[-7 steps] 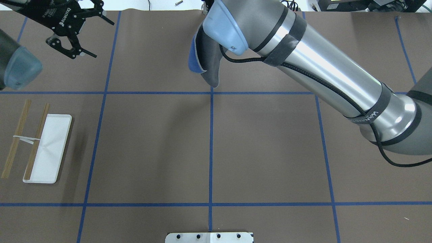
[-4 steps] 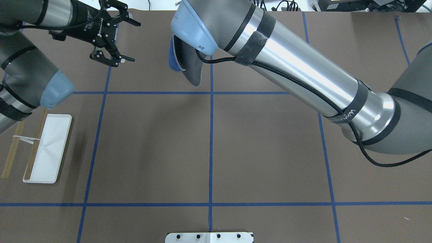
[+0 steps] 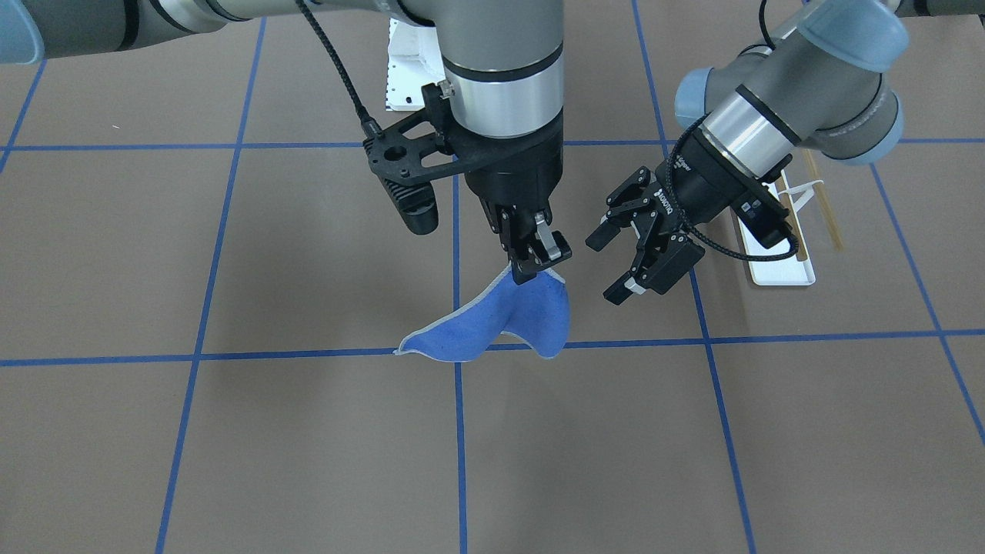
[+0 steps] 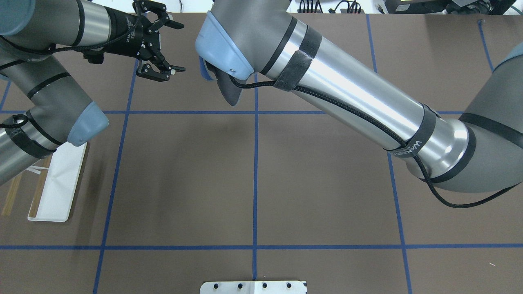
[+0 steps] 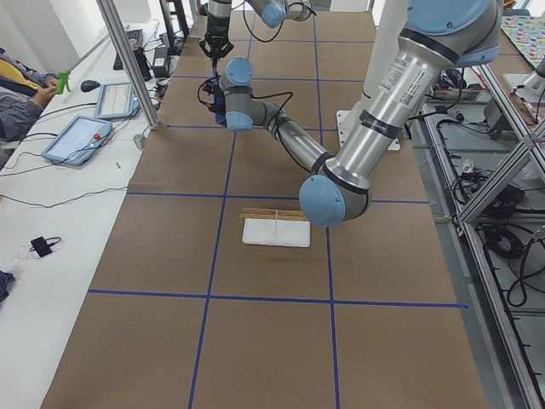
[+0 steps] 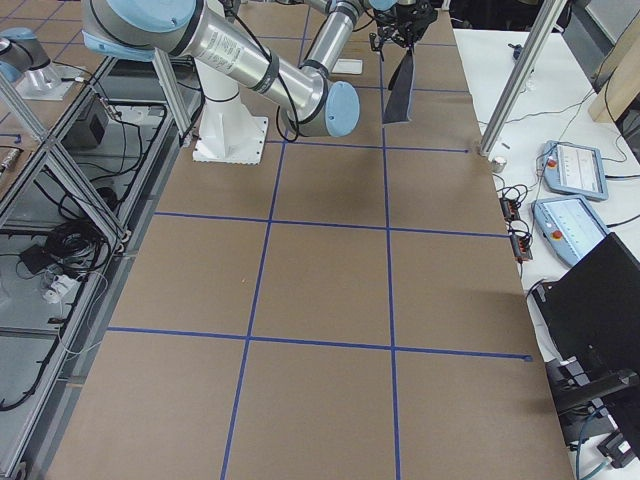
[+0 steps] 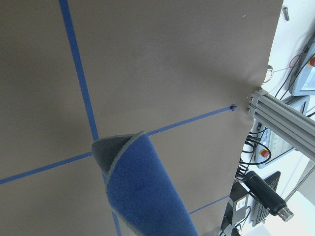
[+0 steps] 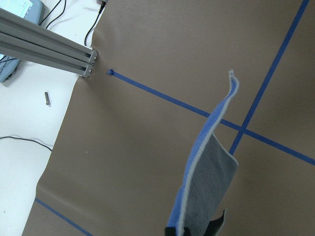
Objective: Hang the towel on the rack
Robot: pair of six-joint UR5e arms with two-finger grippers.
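My right gripper [image 3: 532, 265] is shut on the top edge of the towel [image 3: 504, 323], which hangs off the table, blue side to the front camera and grey side behind. In the overhead view the right arm hides most of the towel [image 4: 231, 92]. It also shows in the left wrist view [image 7: 142, 191] and the right wrist view [image 8: 206, 182]. My left gripper [image 3: 602, 269] is open and empty, level with the towel's held edge and a short gap to its side; it also shows in the overhead view [image 4: 179, 49]. The rack [image 4: 53, 188] stands at the table's left, partly under my left arm.
The rack's white tray [image 3: 777, 265] and brown rods [image 3: 823, 200] sit behind my left wrist. An aluminium frame post [image 8: 44, 49] stands at the table's far edge. A white bolted plate [image 4: 253, 287] lies at the near edge. The robot's pedestal [image 6: 225, 130] is behind.
My right arm has carried the towel to the left in the overhead view. My left gripper has swung right toward the towel, still open. My left arm now covers part of the rack.
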